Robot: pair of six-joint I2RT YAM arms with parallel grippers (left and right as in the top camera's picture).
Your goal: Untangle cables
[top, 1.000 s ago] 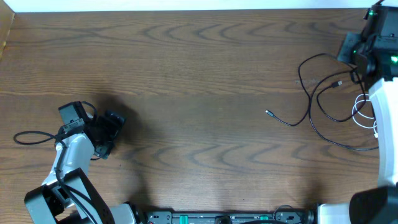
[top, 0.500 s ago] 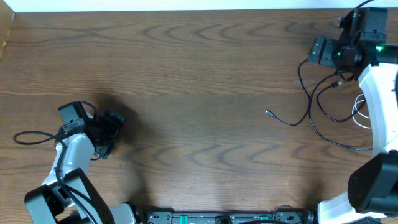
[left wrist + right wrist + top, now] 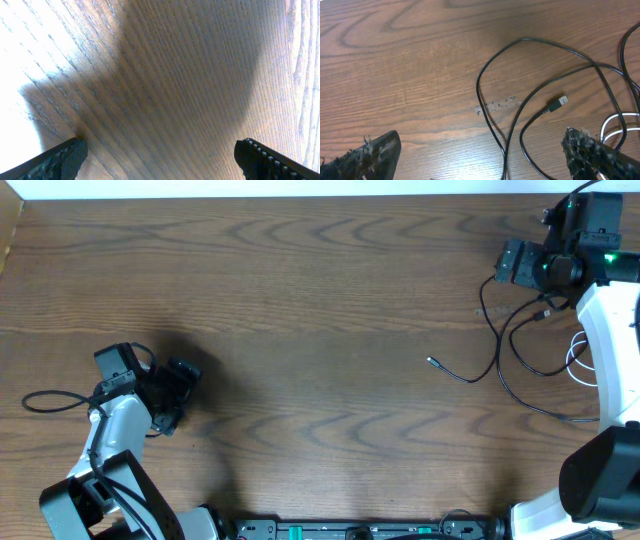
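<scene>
The cables [image 3: 500,345] are found on the right side of the wooden table [image 3: 300,310], laid in loose, overlapping loops. At the near left, well apart from them, the left gripper [image 3: 172,392] is held low over bare wood; in its wrist view the jaws are seen spread wide, with nothing between the fingertips [image 3: 57,159]. On the right, the nearest black strand is curved along beside the right arm, and a white cable [image 3: 578,360] is coiled at the table's right edge. One black cord is stretched toward the table's middle and ended by a small plug [image 3: 432,362] lying free. Farther back, a second plug [image 3: 558,104] is seen inside the crossing black loops [image 3: 478,92]. At the far right, the right gripper [image 3: 510,262] is poised above the farthest loop, its jaws parted and nothing clamped
</scene>
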